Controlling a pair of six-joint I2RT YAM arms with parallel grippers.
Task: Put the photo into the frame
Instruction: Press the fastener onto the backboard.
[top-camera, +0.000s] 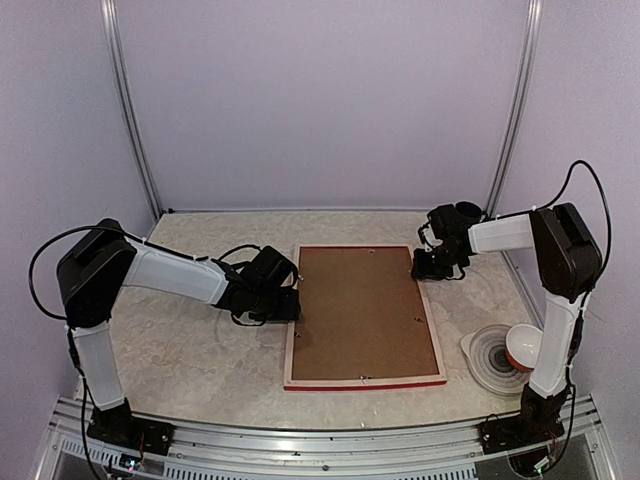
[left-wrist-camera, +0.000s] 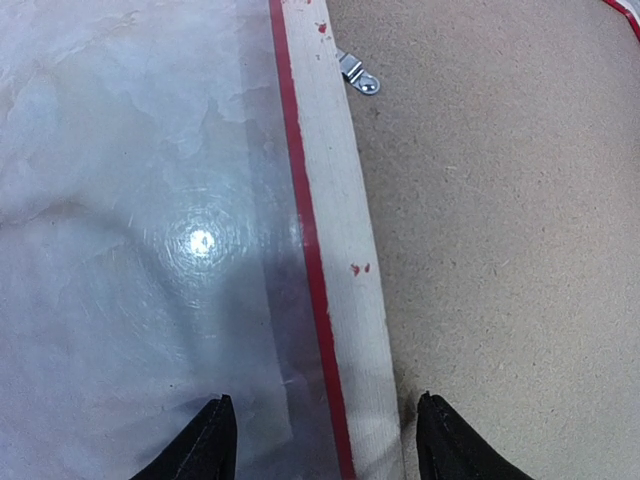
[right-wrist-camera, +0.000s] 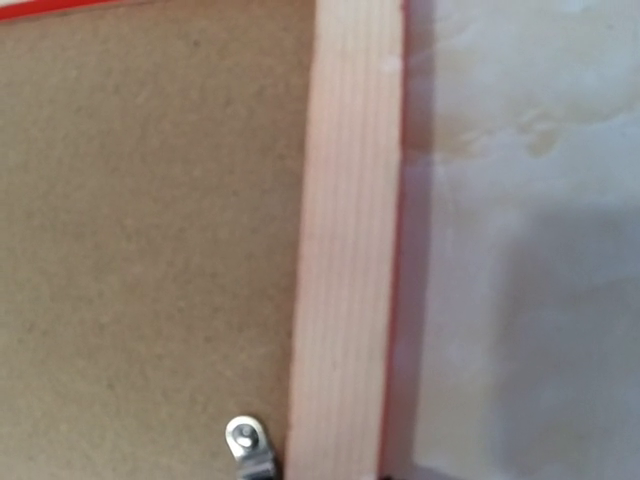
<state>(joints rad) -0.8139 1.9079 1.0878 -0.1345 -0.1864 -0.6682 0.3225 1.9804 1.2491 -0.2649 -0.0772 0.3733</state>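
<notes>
The frame lies face down in the middle of the table, pale wood back up, red outer edges showing. A plain brown backing board fills it. The photo is hidden or out of view. My left gripper is at the frame's left rail, open, its jaws straddling the pale rail just above it, one tip over the table and one over the board. My right gripper is at the frame's far right corner; its wrist view shows the rail and board, but hardly any of its fingers.
Small metal turn tabs sit on the frame's back by the board. A clear plate with a red and white bowl stands at the near right by the right arm. The marbled tabletop is walled behind and at the sides.
</notes>
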